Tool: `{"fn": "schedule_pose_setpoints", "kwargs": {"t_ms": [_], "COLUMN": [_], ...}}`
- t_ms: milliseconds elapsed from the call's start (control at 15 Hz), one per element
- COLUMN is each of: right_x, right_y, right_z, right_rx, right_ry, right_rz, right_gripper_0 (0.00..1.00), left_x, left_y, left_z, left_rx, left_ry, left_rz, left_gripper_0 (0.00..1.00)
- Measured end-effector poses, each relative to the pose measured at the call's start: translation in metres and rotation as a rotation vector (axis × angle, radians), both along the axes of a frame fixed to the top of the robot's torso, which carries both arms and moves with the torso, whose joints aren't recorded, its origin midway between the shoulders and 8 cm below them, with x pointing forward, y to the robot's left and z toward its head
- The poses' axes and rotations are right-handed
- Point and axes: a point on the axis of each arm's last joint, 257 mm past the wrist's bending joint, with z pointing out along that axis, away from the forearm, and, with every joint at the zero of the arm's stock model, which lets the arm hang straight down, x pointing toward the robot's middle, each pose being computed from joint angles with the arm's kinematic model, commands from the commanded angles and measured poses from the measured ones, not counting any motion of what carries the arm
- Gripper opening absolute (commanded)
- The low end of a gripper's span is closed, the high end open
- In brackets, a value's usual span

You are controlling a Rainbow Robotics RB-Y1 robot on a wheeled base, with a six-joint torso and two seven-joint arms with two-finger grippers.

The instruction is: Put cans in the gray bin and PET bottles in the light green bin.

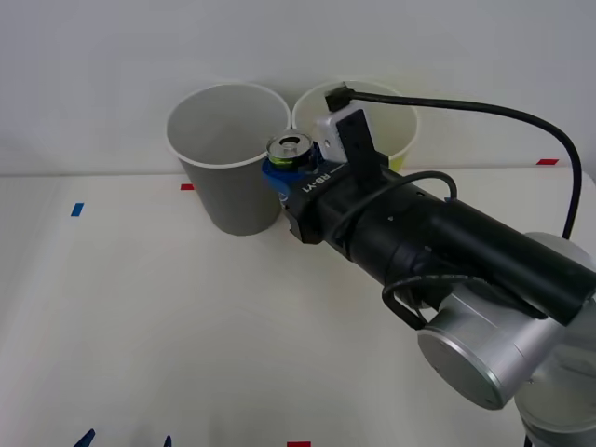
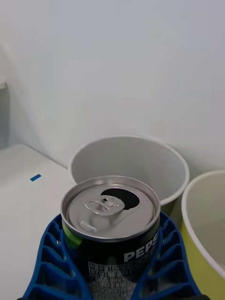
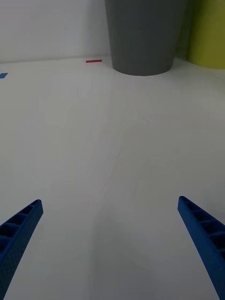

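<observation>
Front view, right arm: reaches forward across the white table (image 1: 140, 307); the right gripper (image 1: 282, 170) sits at the near rim of the gray bin (image 1: 228, 154).
Front view, can (image 1: 289, 147): upright between the blue fingers, lifted to rim height, beside the gap where the gray bin meets the light green bin (image 1: 402, 140).
Front view, left gripper (image 1: 126, 440): only its blue tips show at the near table edge, well apart from both bins.
Right wrist view, right gripper (image 2: 112, 262): jaws clamped on the can (image 2: 111, 213), ribbed fingers (image 2: 51, 262) bearing on opposite sides of the dark body below the silver lid.
Right wrist view, target: the gray bin's (image 2: 129, 164) open mouth lies just beyond the can; the light green bin (image 2: 204, 220) stands beside it.
Left wrist view, left gripper (image 3: 112, 234): jaws spread wide over bare table, holding nothing; the gray bin (image 3: 143, 37) and light green bin (image 3: 206, 33) stand far off.
Handling, judged: the tab hole is open, so the can is probably empty and light; thin walls dent under a hard squeeze and the smooth side may slip. A mid-body side grip, as here, suits it.
</observation>
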Motion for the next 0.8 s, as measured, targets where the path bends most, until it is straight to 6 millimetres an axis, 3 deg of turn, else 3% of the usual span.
{"fn": "schedule_pose_setpoints", "kwargs": {"t_ms": [267, 800], "right_x": [0.031, 0.086], "right_y": [0.030, 0.064], "right_z": [0.015, 0.052], "right_rx": [0.004, 0.101], "right_ry": [0.004, -0.002], "right_rz": [0.028, 0.032], "right_gripper_0": [0.04, 0.02], "left_x": [0.000, 0.000], "left_y": [0.000, 0.000], "left_z": [0.000, 0.000], "left_rx": [0.000, 0.000], "left_ry": [0.000, 0.000], "left_rz": [0.000, 0.000], "left_gripper_0": [1.00, 1.00]}}
